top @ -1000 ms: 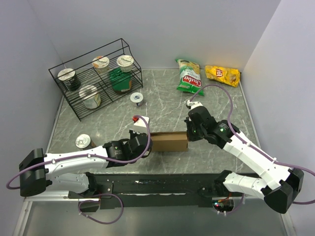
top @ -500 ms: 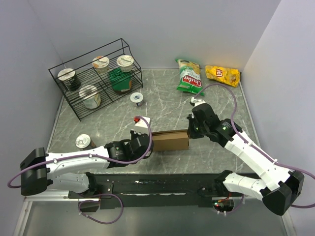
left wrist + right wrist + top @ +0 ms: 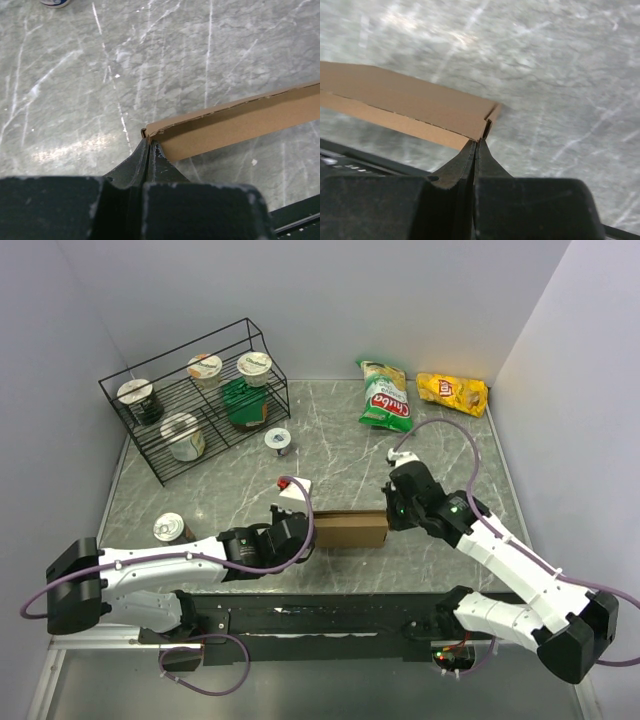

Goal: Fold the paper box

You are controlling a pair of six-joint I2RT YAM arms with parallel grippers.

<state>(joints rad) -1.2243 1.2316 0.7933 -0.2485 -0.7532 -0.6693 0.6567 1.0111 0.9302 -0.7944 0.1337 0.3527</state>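
Left pincer (image 3: pixel 148 145), right pincer (image 3: pixel 479 143) seemingly pinch box (image 3: pixel 350 528).

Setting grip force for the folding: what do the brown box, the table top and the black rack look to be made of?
Paper box: plain brown cardboard, matte, with a raw, slightly ragged cut edge, likely corrugated. Table top: grey with white veins and a faint sheen; it could be marble or a marble-look laminate, I cannot tell which. Rack: thin black wire, probably coated metal.

Grey marbled tabletop (image 3: pixel 330 455), plain pale lilac walls (image 3: pixel 350 300), soft even light
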